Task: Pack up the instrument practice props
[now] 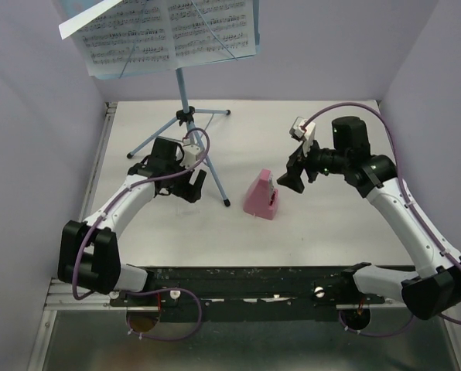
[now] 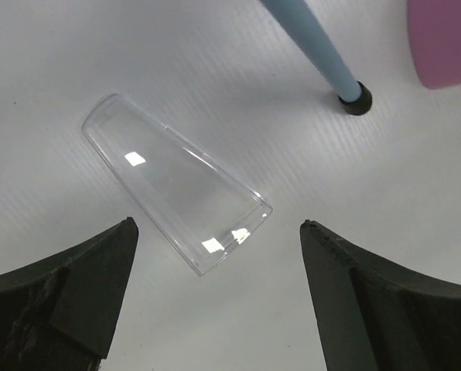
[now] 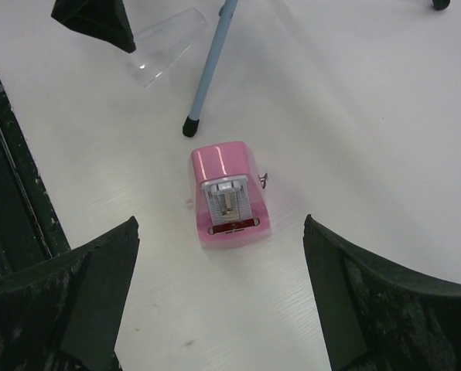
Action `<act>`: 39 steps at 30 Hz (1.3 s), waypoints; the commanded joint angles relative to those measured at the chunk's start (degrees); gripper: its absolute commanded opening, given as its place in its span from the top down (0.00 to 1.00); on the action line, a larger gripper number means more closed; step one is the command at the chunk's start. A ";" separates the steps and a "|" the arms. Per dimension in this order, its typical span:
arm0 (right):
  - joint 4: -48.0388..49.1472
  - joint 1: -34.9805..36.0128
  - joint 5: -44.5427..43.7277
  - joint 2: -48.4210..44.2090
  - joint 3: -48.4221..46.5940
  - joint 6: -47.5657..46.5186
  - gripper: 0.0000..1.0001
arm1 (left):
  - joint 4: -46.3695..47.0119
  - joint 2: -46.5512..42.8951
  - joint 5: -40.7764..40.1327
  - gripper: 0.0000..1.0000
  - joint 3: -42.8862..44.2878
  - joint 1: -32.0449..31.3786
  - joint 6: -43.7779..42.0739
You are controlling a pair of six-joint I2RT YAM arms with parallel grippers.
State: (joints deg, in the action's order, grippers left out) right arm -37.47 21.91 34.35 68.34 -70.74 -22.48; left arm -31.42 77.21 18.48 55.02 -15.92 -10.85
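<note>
The light-blue music stand [image 1: 184, 93] stands at the back of the table on thin tripod legs, with white sheet-music pages [image 1: 169, 31] on its desk. The pink metronome [image 1: 261, 197] stands mid-table, its face uncovered in the right wrist view [image 3: 229, 193]. A clear plastic wedge-shaped cover [image 2: 176, 193] lies flat beside a stand leg [image 2: 315, 46]. My left gripper [image 2: 216, 232] is open and empty, hovering just above the cover. My right gripper [image 3: 220, 222] is open and empty, above and to the right of the metronome.
The stand's black-footed leg [image 3: 211, 66] reaches down between the cover [image 3: 165, 46] and the metronome. Lilac walls enclose the table on three sides. A black rail [image 1: 254, 282] runs along the near edge.
</note>
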 commanded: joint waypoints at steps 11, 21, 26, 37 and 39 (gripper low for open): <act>-1.29 5.60 -6.75 -1.45 -0.54 -7.41 0.09 | -1.36 18.32 -13.83 0.13 8.69 3.79 19.29; -4.88 5.95 -7.36 0.30 -2.55 -9.07 0.09 | -3.21 23.77 -10.84 0.18 11.68 3.79 21.74; -4.02 7.61 -7.37 3.55 -4.75 -11.09 0.09 | -6.37 26.68 -8.37 0.25 13.88 3.71 23.95; 3.89 9.11 -2.09 4.45 -6.09 -1.62 0.11 | -8.40 16.84 -6.98 0.37 -2.45 -7.35 26.48; 4.08 10.34 -2.09 3.04 -4.50 -0.63 0.11 | -8.05 14.65 -3.91 0.39 -5.00 -10.17 29.82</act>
State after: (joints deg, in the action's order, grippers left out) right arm -36.71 30.24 29.65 73.56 -76.62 -28.40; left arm -36.25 94.45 8.64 56.29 -20.86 13.39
